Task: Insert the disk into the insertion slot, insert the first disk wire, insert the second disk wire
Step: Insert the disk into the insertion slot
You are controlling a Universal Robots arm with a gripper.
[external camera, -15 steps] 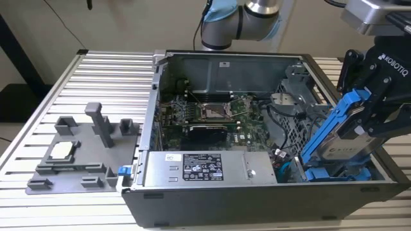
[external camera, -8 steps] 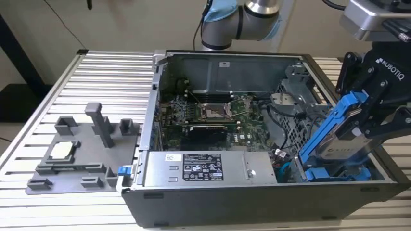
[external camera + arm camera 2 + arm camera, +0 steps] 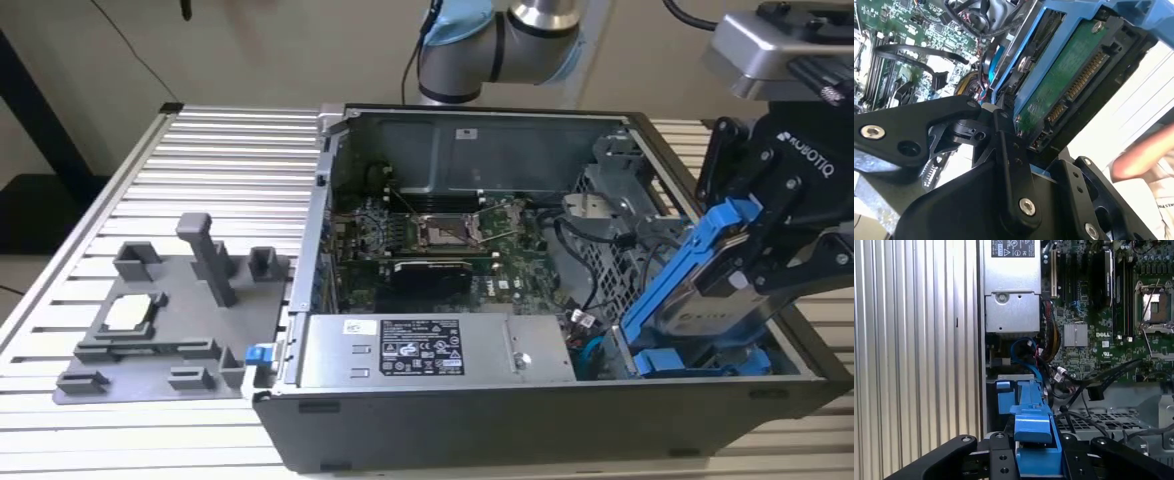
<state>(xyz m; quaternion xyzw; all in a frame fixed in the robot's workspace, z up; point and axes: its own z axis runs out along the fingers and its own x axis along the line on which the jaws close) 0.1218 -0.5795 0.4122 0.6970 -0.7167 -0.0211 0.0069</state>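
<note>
Grey fixture (image 3: pixel 167 320) at 9 o'clock in the exterior view, open computer case (image 3: pixel 400 415) centre. Disk (image 3: pixel 705 312) at 4 o'clock, over the case's corner bay. Gripper (image 3: pixel 754 255) fingers (image 3: pixel 999 460) pinch the disk's blue carrier from both sides. Progress, judged: disk not seated, both wires left. Long axis tilted, 1 to 7 o'clock, lower end dipping into the case; board face with connectors shows in the second wrist view.

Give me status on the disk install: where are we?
Done: the disk is picked up, clamped in the gripper. In hand: it hangs tilted, lower end inside the computer case at the exterior view's right, not seated. Left: slotting it in and both wires; in the second wrist view its connector pins are bare.
</note>
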